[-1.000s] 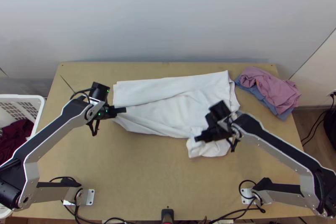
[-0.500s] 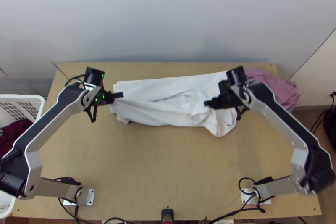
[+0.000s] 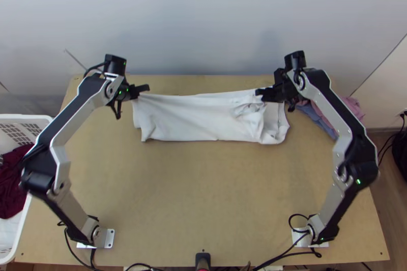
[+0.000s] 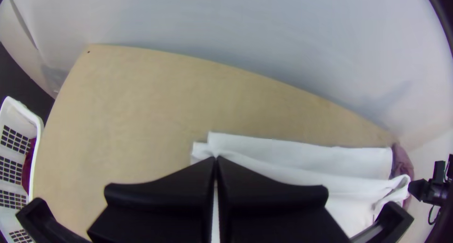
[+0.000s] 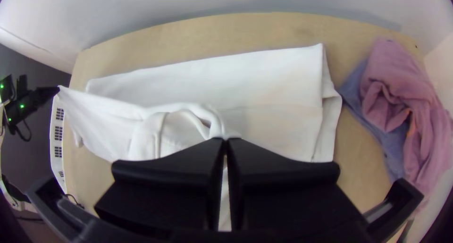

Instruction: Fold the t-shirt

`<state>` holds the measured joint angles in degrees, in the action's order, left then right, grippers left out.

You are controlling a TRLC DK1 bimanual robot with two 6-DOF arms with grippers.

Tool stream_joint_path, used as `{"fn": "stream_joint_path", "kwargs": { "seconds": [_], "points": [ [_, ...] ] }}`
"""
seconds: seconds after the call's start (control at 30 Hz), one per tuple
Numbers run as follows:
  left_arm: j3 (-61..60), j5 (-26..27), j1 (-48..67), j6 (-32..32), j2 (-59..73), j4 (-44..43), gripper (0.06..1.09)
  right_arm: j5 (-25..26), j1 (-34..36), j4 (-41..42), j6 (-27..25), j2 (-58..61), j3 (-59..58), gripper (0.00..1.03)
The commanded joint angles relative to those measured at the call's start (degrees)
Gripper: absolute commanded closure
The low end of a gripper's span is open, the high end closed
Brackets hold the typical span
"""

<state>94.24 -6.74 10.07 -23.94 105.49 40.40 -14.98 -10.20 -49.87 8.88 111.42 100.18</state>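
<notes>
Top view: both arms stretched up to the table's far side, left gripper and right gripper each pressed together, pinching white t-shirt by its raised edge. Shirt lies in a folded strip across the far half, bunched near right gripper. Versus earlier, both grippers moved farther toward the wall, pulling the edge along.

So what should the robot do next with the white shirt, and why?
Probably lower the left gripper and right gripper together, laying the lifted cloth over the far strip. Both are shut on the white shirt, holding part of it up, while that strip lies flat on the table.
</notes>
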Motion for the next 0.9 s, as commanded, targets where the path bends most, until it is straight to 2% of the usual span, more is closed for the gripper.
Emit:
{"fn": "stream_joint_path", "kwargs": {
  "seconds": [0.0, 0.3, 0.43, 0.63, 0.67, 0.73, 0.8, 0.83, 0.87],
  "points": [
    [12.0, -1.2, -0.6, 1.0, 11.6, 0.2, 1.05, 0.0, 2.6, -2.4, -0.4, 11.8, 13.5, 1.0],
    [23.4, -3.5, -1.2, 2.0, 23.2, 0.6, 1.05, 0.0, 4.0, -7.2, 0.3, 25.4, 29.6, 1.0],
    [27.7, -3.5, -1.3, 1.9, 27.1, 2.3, 1.05, 0.0, 4.1, -7.1, 0.4, 28.5, 31.1, 1.0],
    [27.9, -3.5, -0.6, 1.4, 28.8, 2.6, 1.02, 0.0, 5.4, -7.1, 2.3, 28.8, 31.1, 0.98],
    [27.9, -3.5, -0.5, 0.8, 28.7, 2.8, 0.96, -0.1, 5.7, -7.1, 3.3, 28.5, 31.2, 0.91],
    [27.9, -3.4, -0.2, -0.3, 28.1, 3.0, 0.76, -0.1, 6.2, -7.1, 6.1, 27.6, 31.1, 0.65],
    [28.7, -2.7, 0.2, -0.6, 27.6, 4.1, 0.46, -0.5, 6.2, -7.4, 8.5, 26.5, 31.0, 0.19],
    [29.9, -2.4, 0.6, -0.5, 27.6, 5.8, 0.35, -1.0, 6.3, -7.7, 9.2, 25.8, 31.0, 0.04],
    [31.2, -2.4, 0.9, -0.3, 27.7, 7.6, 0.27, -1.7, 6.3, -7.9, 9.4, 25.0, 31.0, 0.03]
  ]
}}
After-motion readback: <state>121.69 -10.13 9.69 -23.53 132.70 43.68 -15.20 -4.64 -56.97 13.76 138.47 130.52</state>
